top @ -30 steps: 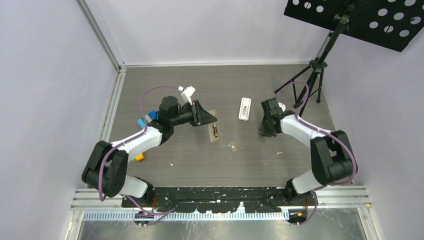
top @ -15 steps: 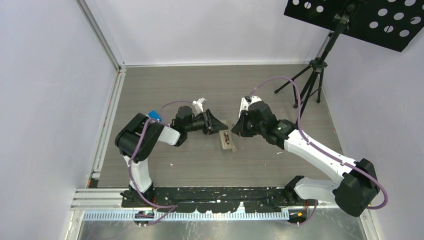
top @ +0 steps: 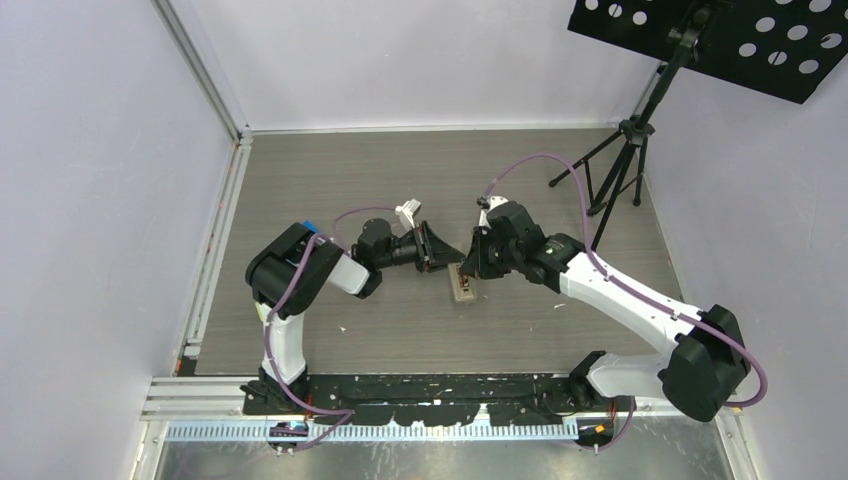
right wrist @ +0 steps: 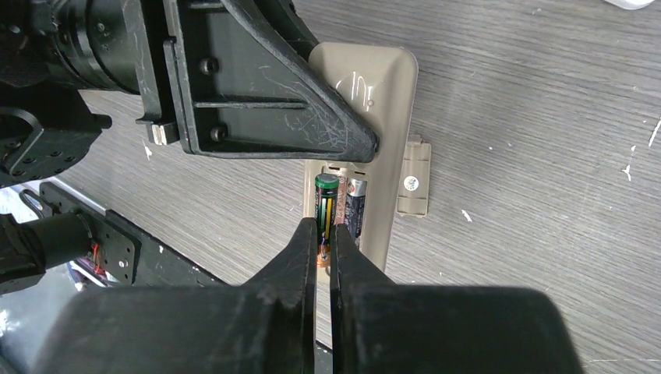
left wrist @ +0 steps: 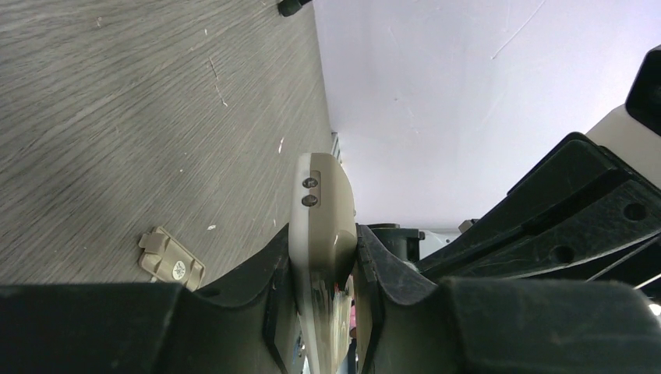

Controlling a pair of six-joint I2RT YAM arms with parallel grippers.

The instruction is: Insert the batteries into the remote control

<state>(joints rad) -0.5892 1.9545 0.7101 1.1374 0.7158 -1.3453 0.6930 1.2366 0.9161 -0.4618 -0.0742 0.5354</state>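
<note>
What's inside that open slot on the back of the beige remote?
Two batteries lie side by side inside the remote control, one green-tipped. The right arm's fingers cover their lower ends, so that end of the slot cannot be seen.

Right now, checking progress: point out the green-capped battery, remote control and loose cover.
green-capped battery [right wrist: 326, 204]: right wrist, visible middle.
remote control [right wrist: 376, 78]: right wrist, tan back.
loose cover [right wrist: 413, 181]: right wrist, flat middle.

Remote control [right wrist: 386, 78] flat on table [right wrist: 538, 117], mid-table. Two batteries [right wrist: 341, 204] side by side in its recess. Battery cover [right wrist: 413, 178] on table, just beside remote control's long edge. Tripod [top: 625, 165] rear right.
</note>
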